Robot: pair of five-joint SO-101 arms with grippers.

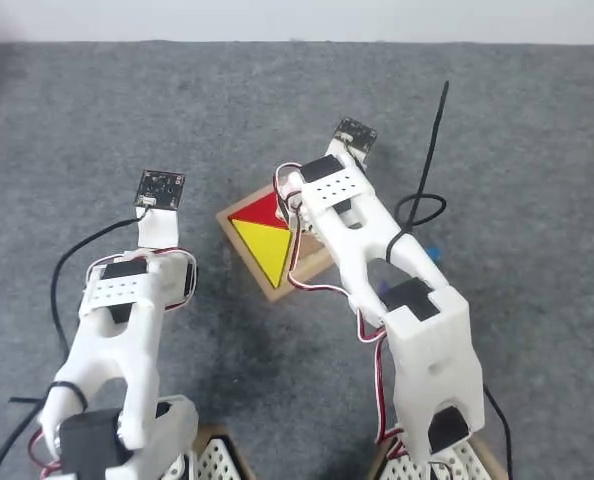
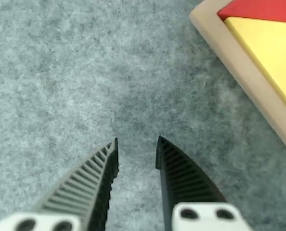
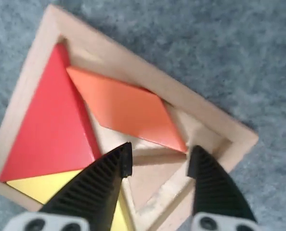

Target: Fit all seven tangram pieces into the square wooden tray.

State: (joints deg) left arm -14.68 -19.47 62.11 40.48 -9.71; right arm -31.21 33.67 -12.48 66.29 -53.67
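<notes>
The square wooden tray (image 1: pixel 295 281) lies turned like a diamond at the table's middle. In it are a red triangle (image 3: pixel 51 125), a yellow triangle (image 3: pixel 42 188) and an orange parallelogram (image 3: pixel 128 109) lying along one wall, with bare tray floor (image 3: pixel 155 180) beside them. My right gripper (image 3: pixel 160 156) hovers open over the tray, just off the parallelogram's near edge, holding nothing. My left gripper (image 2: pixel 136 144) is open and empty over the grey carpet, a short way from the tray's corner (image 2: pixel 215 36). In the high view the right arm (image 1: pixel 357 215) covers part of the tray.
Grey carpet (image 1: pixel 127 110) covers the table. Bits of a blue piece (image 1: pixel 432 253) show beside the right arm, mostly hidden under it. A black cable (image 1: pixel 432 160) loops behind the right arm. The left arm (image 1: pixel 127 300) stands left of the tray.
</notes>
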